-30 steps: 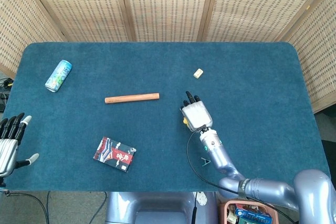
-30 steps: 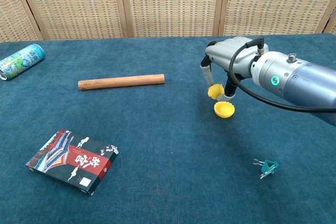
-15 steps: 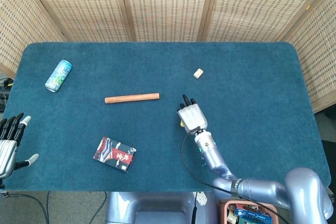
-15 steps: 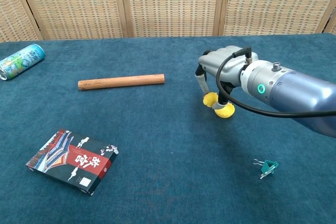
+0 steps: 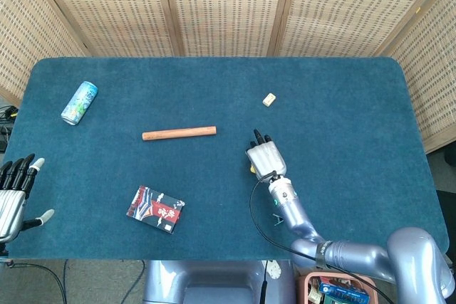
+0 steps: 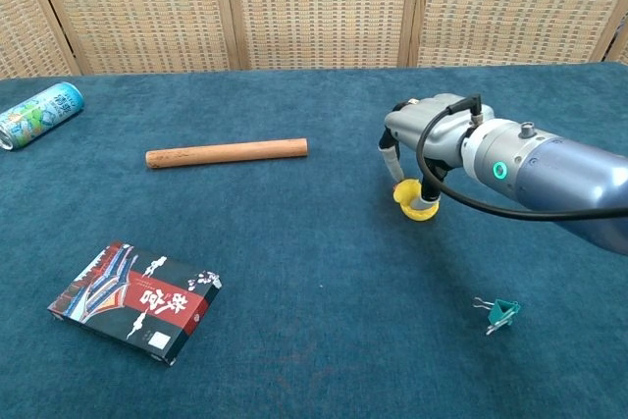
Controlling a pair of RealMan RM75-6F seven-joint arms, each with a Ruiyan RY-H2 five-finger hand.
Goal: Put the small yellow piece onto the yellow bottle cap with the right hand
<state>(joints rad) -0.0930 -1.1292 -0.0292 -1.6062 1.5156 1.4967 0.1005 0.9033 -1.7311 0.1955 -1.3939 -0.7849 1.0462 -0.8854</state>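
In the chest view my right hand (image 6: pixel 432 136) reaches down over the yellow bottle cap (image 6: pixel 420 209), which lies open side up on the blue cloth. The small yellow piece (image 6: pixel 403 193) is pinched between its fingertips and rests on the cap's rim. From the head view the right hand (image 5: pixel 265 156) covers both, and only a sliver of yellow (image 5: pixel 251 169) shows at its left edge. My left hand (image 5: pixel 14 194) hangs off the table's near left corner, fingers spread and holding nothing.
A wooden stick (image 6: pixel 226 152) lies left of the right hand. A drink can (image 6: pixel 39 115) lies at the far left, a patterned card box (image 6: pixel 135 301) near the front left, a green binder clip (image 6: pixel 498 312) at the front right. A small beige block (image 5: pixel 269 100) sits farther back.
The right hand has lowered, bringing the yellow piece from above the cap down onto it. It swung slightly left, then back right. The left hand has not moved.
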